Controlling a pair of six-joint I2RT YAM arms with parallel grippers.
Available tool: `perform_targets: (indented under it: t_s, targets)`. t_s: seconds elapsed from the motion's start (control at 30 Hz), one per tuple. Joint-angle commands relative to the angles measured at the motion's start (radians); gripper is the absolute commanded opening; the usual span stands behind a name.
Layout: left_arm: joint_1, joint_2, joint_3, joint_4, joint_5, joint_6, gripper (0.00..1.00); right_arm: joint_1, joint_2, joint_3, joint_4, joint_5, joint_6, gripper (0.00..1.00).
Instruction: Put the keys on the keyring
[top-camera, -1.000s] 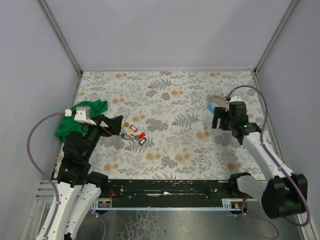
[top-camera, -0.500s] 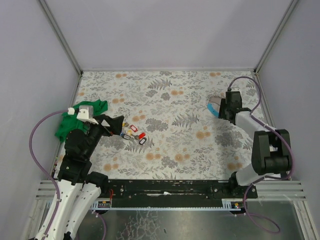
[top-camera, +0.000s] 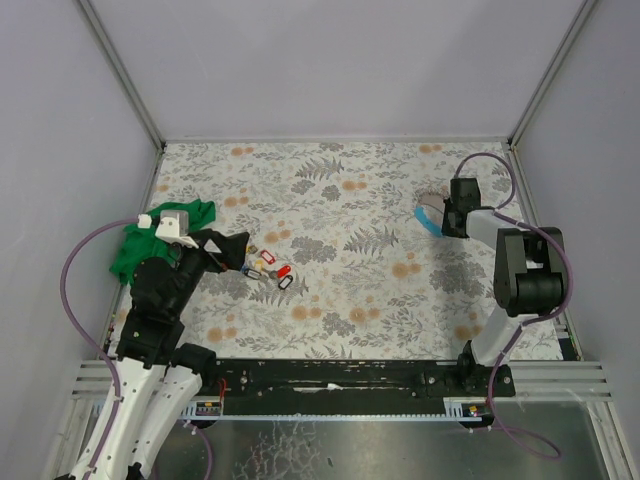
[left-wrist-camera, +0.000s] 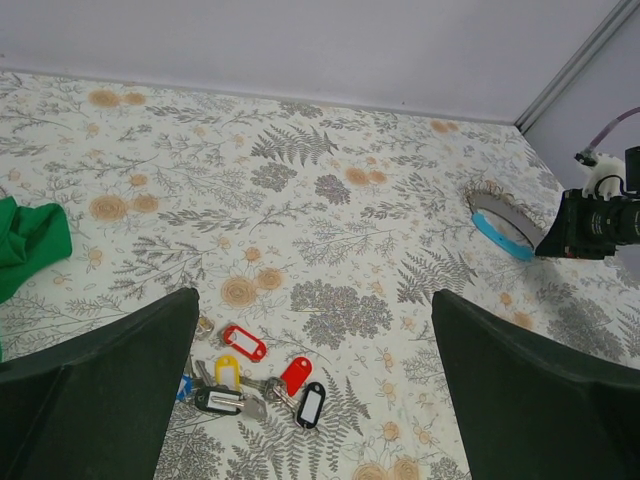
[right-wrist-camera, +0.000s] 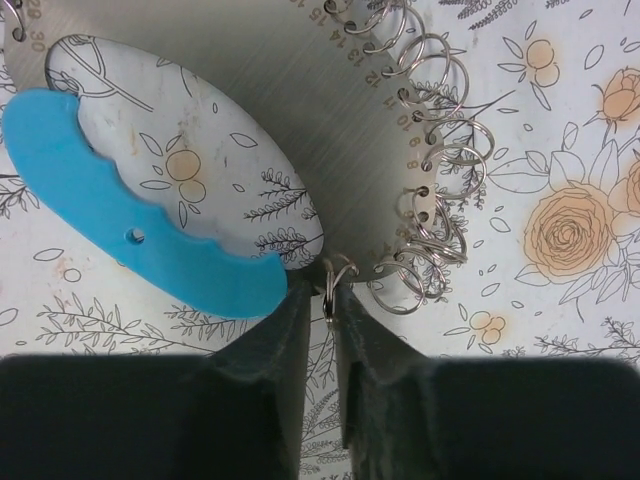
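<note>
Right wrist view: our right gripper (right-wrist-camera: 322, 292) pinches a small silver wire ring (right-wrist-camera: 337, 278) at the rim of the grey-metal, blue-arced keyring (right-wrist-camera: 300, 110), so we should pull gently without slipping, while our left gripper (left-wrist-camera: 312, 300) gapes over the colour-tagged metal keys (left-wrist-camera: 250, 375), well apart.

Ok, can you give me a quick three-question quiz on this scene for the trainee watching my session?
1. True or false: the keys are already on the keyring.
2. Which is wide open above the table: A, the left pincer, or B, the right pincer?
3. Fill in: the right pincer's tips pinch a small ____ hanging at the keyring's edge.

Key: 1 false; 2 A; 3 split ring.
</note>
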Motion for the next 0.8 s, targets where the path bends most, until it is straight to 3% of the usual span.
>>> perform_targets:
  t_s: [0.0,0.13,0.43,0.6,0.77]
  targets:
    - [-0.005,0.005,-0.011,0.051,0.03,-0.048,1.0,0.0,-0.039,0.027,-0.002,-0.02,-0.002,0.17]
    - [-0.005,0.03,-0.021,0.07,0.087,-0.158,1.0,0.003,-0.101,-0.014,-0.029,-0.113,0.026,0.0]
    - [-0.007,0.135,-0.029,0.113,0.219,-0.391,1.0,0.147,-0.322,-0.163,-0.068,-0.228,0.118,0.0]
    - [-0.007,0.188,-0.138,0.296,0.342,-0.562,1.0,0.254,-0.422,-0.231,-0.051,-0.277,0.194,0.0]
    - [-0.035,0.268,-0.244,0.474,0.368,-0.756,1.0,0.364,-0.481,-0.279,-0.011,-0.296,0.271,0.0]
